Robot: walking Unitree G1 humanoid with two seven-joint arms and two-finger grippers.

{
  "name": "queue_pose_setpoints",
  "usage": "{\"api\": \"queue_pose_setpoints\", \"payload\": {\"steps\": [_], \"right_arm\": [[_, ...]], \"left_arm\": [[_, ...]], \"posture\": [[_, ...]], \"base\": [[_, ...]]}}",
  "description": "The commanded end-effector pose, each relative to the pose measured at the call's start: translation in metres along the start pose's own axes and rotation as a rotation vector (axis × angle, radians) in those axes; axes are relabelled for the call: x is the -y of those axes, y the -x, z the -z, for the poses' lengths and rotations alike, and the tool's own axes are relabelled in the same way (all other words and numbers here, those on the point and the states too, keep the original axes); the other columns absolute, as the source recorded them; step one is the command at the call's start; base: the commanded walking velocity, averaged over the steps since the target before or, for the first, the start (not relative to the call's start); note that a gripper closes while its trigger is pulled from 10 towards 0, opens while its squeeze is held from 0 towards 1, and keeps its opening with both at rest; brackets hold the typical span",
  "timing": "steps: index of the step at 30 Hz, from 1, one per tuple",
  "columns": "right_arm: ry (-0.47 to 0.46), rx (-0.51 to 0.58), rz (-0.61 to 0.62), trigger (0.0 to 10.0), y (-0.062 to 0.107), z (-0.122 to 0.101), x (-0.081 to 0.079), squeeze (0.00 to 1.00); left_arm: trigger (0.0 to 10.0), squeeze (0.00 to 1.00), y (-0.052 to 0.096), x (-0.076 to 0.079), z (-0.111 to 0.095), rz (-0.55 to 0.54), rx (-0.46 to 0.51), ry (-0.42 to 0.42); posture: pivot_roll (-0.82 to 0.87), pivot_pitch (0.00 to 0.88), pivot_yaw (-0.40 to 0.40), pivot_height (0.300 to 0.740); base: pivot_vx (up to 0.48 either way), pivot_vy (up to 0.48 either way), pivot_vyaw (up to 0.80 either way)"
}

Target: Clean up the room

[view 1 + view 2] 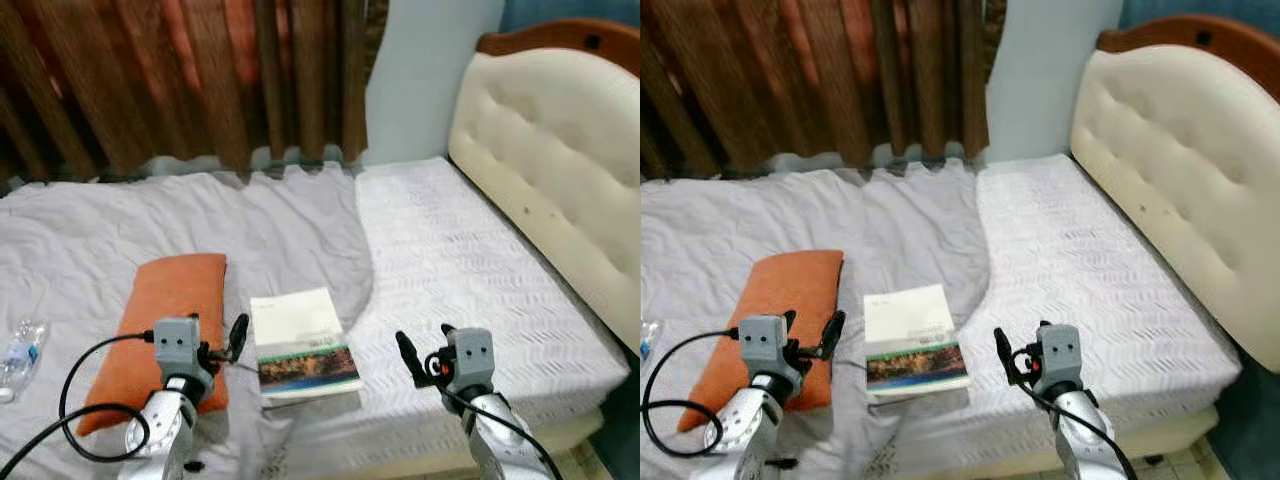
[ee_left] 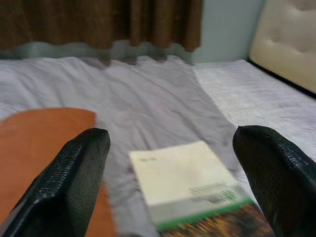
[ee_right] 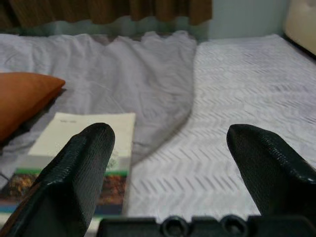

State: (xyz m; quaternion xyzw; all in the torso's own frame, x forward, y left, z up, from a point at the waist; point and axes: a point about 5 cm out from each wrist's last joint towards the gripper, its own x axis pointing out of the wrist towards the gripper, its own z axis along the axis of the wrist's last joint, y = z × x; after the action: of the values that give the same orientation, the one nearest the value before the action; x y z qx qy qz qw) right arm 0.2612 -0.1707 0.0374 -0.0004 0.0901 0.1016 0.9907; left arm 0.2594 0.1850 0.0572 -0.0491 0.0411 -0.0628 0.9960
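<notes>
Both grippers, left gripper [image 1: 222, 340] and right gripper [image 1: 422, 352], hovered wide apart and held nothing above the bed [image 1: 480, 260]. One rectangular book [image 1: 302, 343] lay between them on the wrinkled grey sheet [image 1: 150, 220], beside one orange pillow [image 1: 165, 320]. One plastic bottle [image 1: 20, 352] lay at the left edge.

I see bare white mattress [image 1: 450, 270] ahead of my right gripper [image 1: 422, 357], open passage up to the padded headboard [image 1: 560, 160]. My left gripper [image 1: 222, 340] hovers free above the level of the orange pillow [image 1: 165, 315] and the book [image 1: 300, 345].
</notes>
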Motion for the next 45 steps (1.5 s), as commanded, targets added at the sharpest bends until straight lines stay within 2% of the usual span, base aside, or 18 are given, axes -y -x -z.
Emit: {"api": "queue_pose_setpoints", "payload": {"steps": [1, 8, 11, 12, 13, 15, 20, 21, 23, 26, 27, 28, 30, 33, 36, 40, 42, 45], "right_arm": [[-0.014, 0.005, -0.010, 10.0, -0.005, -0.003, -0.007, 0.00], [-0.014, 0.003, -0.002, 10.0, -0.005, -0.002, -0.007, 0.00], [-0.051, -0.065, 0.062, 10.0, -0.011, 0.008, 0.005, 0.00], [-0.054, -0.095, 0.093, 10.0, -0.015, 0.011, 0.011, 0.00], [-0.054, -0.095, 0.093, 10.0, -0.015, 0.011, 0.011, 0.00], [-0.033, -0.131, 0.188, 10.0, -0.022, 0.011, 0.023, 0.00], [-0.033, -0.147, 0.241, 10.0, -0.025, 0.013, 0.029, 0.00], [-0.019, -0.181, 0.266, 10.0, -0.029, 0.015, 0.033, 0.00], [-0.014, -0.190, 0.295, 10.0, -0.030, 0.015, 0.038, 0.00], [-0.027, -0.194, 0.373, 10.0, -0.033, 0.011, 0.049, 0.00], [0.007, -0.169, 0.431, 10.0, -0.035, 0.002, 0.060, 0.00], [0.007, -0.169, 0.431, 10.0, -0.035, 0.002, 0.060, 0.00], [0.053, -0.134, 0.480, 10.0, -0.036, -0.009, 0.071, 0.00], [0.070, -0.108, 0.484, 10.0, -0.040, -0.016, 0.074, 0.00], [-0.001, -0.109, 0.476, 10.0, -0.043, -0.017, 0.073, 0.00], [-0.178, -0.135, 0.394, 10.0, -0.049, -0.010, 0.059, 0.00], [-0.272, -0.148, 0.348, 10.0, -0.052, -0.007, 0.049, 0.00], [-0.372, -0.121, 0.302, 10.0, -0.055, -0.008, 0.042, 0.00]], "left_arm": [[10.0, 0.00, -0.002, -0.005, -0.003, 0.001, -0.008, -0.030], [10.0, 0.00, -0.002, -0.003, -0.001, 0.021, -0.031, -0.057], [10.0, 0.00, -0.004, 0.000, -0.004, 0.056, -0.029, -0.120], [10.0, 0.00, -0.005, 0.003, -0.006, 0.081, -0.034, -0.139], [10.0, 0.00, -0.005, 0.003, -0.006, 0.081, -0.034, -0.139], [10.0, 0.00, -0.002, 0.015, -0.017, 0.204, -0.026, -0.154], [10.0, 0.00, 0.007, 0.032, -0.029, 0.398, -0.034, -0.141], [10.0, 0.00, 0.016, 0.039, -0.030, 0.515, -0.087, -0.117], [10.0, 0.00, 0.027, 0.039, -0.033, 0.568, -0.117, -0.101], [10.0, 0.00, 0.036, 0.036, -0.034, 0.589, -0.149, -0.071], [10.0, 0.00, 0.045, 0.031, -0.038, 0.569, -0.155, -0.064], [10.0, 0.00, 0.045, 0.031, -0.038, 0.569, -0.155, -0.064], [10.0, 0.00, 0.056, 0.026, -0.043, 0.537, -0.164, -0.056], [10.0, 0.00, 0.064, 0.026, -0.045, 0.533, -0.184, -0.047], [10.0, 0.00, 0.081, 0.027, -0.042, 0.541, -0.234, -0.018], [10.0, 0.00, 0.098, 0.038, -0.036, 0.606, -0.291, 0.010], [10.0, 0.00, 0.102, 0.041, -0.032, 0.612, -0.304, -0.006], [10.0, 0.00, 0.103, 0.046, -0.031, 0.614, -0.310, 0.017]], "posture": [[-0.07, 0.000, 0.037, 0.740], [-0.07, 0.000, 0.044, 0.740], [-0.05, 0.000, 0.059, 0.740], [-0.04, 0.026, 0.076, 0.740], [-0.04, 0.026, 0.076, 0.740], [0.02, 0.146, 0.102, 0.740], [0.09, 0.257, 0.144, 0.740], [0.14, 0.353, 0.179, 0.740], [0.16, 0.417, 0.204, 0.740], [0.17, 0.456, 0.211, 0.740], [0.21, 0.513, 0.233, 0.740], [0.21, 0.513, 0.233, 0.740], [0.21, 0.521, 0.235, 0.740], [0.22, 0.528, 0.234, 0.740], [0.22, 0.533, 0.232, 0.740], [0.23, 0.535, 0.223, 0.740], [0.23, 0.535, 0.221, 0.740], [0.22, 0.532, 0.210, 0.740]], "base": [[0.480, 0.000, 0.00], [0.480, 0.000, 0.00], [0.160, 0.000, 0.00], [0.000, 0.000, 0.00], [0.000, 0.000, 0.00], [0.000, 0.000, 0.00], [0.000, 0.000, 0.00], [0.000, 0.000, 0.00], [0.000, 0.000, 0.00], [0.000, 0.000, 0.00], [0.000, 0.000, 0.00], [0.000, 0.000, 0.00], [0.000, 0.000, 0.00], [0.000, 0.000, 0.00], [0.000, 0.000, 0.00], [0.000, 0.000, 0.00], [0.000, 0.000, 0.00], [0.000, 0.000, 0.00]]}}
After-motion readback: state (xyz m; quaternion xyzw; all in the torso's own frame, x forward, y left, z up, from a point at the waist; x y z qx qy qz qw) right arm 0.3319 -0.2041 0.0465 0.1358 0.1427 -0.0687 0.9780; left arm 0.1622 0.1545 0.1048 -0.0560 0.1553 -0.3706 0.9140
